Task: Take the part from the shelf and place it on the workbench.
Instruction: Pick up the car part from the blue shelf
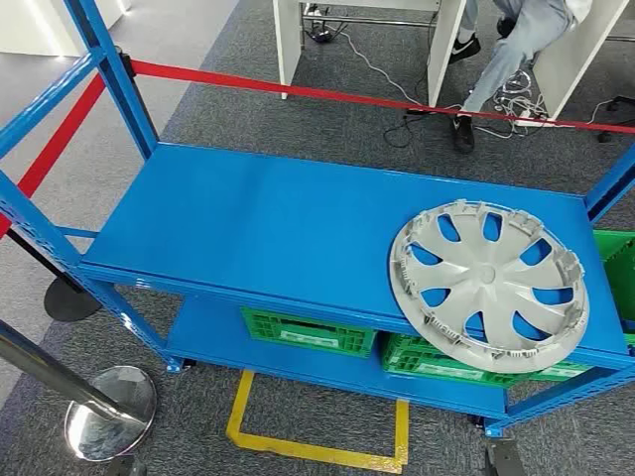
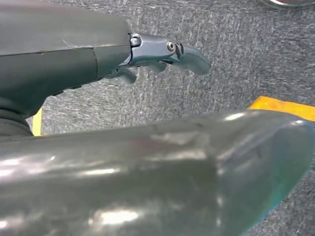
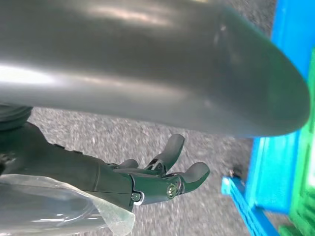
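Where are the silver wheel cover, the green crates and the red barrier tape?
wheel cover (image 1: pixel 488 275), head view, on its centre hub.
green crates (image 1: pixel 307 332), head view, on the front wall of the left crate, lower shelf.
red barrier tape (image 1: pixel 337 96), head view, on the strip behind the shelf.

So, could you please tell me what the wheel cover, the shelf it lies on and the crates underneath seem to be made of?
The wheel cover looks like moulded plastic in a matte silver-grey: broad spokes, with small clips around its rim. The shelf looks like painted sheet metal, glossy blue, with perforated uprights. The crates look like green plastic with lattice walls. All of this is judged by look alone.
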You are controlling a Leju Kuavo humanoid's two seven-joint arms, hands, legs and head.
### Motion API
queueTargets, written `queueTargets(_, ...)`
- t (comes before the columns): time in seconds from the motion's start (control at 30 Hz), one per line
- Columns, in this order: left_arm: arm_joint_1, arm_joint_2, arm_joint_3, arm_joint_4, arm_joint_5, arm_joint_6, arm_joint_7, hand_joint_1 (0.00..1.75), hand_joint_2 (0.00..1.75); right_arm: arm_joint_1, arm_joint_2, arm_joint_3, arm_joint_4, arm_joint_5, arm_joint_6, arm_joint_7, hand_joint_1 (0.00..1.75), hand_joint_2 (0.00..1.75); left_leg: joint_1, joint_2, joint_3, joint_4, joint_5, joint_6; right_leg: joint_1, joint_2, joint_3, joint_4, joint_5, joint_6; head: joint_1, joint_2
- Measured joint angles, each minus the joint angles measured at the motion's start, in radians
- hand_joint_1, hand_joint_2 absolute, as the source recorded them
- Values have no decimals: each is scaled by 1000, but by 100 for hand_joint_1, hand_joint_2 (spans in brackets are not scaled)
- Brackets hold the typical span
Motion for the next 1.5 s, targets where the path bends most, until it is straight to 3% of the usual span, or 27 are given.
queueTargets(0.37,18,42,-91,-89,37,78,8,0,0,55,60,-209,-181,188,-25,40,0,0,0,0,0,0,0,0,0,0,1,0,0,0,0,0)
queueTargets(0.7,24,53,-139,-125,37,122,26,0,0,38,174,-473,-307,396,59,25,0,0,0,0,0,0,0,0,0,0,2,0,0,0,0,0)
queueTargets(1.2,15,52,-227,-132,87,168,28,0,0,-68,367,-884,-508,657,173,-77,0,0,0,0,0,0,0,0,0,0,2,0,0,0,0,0)
queueTargets(1.43,2,52,-270,-132,115,185,29,0,0,-106,429,-988,-604,758,168,-175,0,0,0,0,0,0,0,0,0,0,2,0,0,0,0,0)
queueTargets(1.5,0,53,-276,-134,118,186,32,0,0,-105,434,-986,-627,790,148,-213,0,87,0,0,0,0,0,0,0,0,2,0,0,0,0,0)
